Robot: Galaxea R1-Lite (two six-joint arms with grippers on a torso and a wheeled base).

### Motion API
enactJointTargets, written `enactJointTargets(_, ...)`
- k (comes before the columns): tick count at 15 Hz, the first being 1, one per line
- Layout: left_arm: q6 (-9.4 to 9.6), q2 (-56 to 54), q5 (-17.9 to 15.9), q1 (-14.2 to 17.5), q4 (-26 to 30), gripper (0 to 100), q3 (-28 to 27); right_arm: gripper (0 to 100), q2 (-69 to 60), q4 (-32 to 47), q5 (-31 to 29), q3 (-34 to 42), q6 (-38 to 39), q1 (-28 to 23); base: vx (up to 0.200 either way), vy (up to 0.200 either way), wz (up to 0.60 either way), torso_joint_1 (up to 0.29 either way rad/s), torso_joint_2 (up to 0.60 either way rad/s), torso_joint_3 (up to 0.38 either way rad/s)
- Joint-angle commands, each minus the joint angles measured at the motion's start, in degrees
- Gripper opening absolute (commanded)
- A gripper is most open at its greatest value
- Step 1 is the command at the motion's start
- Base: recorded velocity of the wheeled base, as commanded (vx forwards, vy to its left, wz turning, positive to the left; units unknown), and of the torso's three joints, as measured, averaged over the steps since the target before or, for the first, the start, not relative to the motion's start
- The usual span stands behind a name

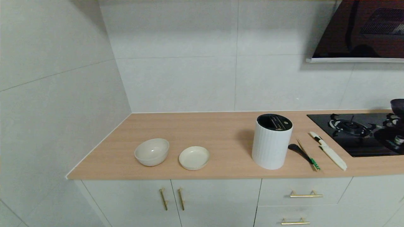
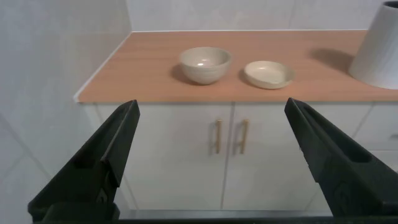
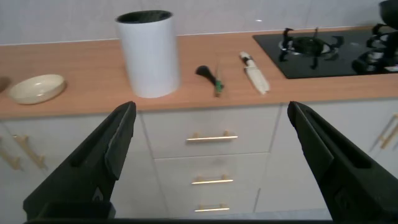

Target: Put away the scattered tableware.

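Left end effector [image 2: 211,106] and right end effector [image 3: 211,107] gape empty; the slim black green-tipped spoon [image 1: 300,150], at 3 o'clock of the white ribbed cylindrical holder [image 1: 271,148], is judged light, stiff and slippery, so pinch mid-handle.

Wooden countertop [image 1: 221,132] with bowl [image 1: 151,152], shallow dish [image 1: 194,157], white holder [image 1: 271,148], black spoon [image 1: 294,147], chopsticks [image 1: 301,146], knife [image 1: 329,154], hob [image 1: 356,134]

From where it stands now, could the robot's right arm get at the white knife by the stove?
Probably yes. The right gripper is open, facing the counter; the knife lies flat near the front edge, apart from the spoon, nothing over it. It must come closer.
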Motion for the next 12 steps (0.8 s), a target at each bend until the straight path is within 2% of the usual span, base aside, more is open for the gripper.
enactJointTargets(1,-0.03,0.02,0.02,0.02,0.00,100,0.00,100,-0.02,-0.04,0.09,0.00,-0.08,0.01,0.000,0.200,0.00,-0.002,0.00,0.007)
enactJointTargets(12,-0.03,0.02,0.02,0.02,0.00,100,0.00,100,-0.02,-0.04,0.09,0.00,-0.16,0.01,0.000,0.200,0.00,0.000,0.00,0.001)
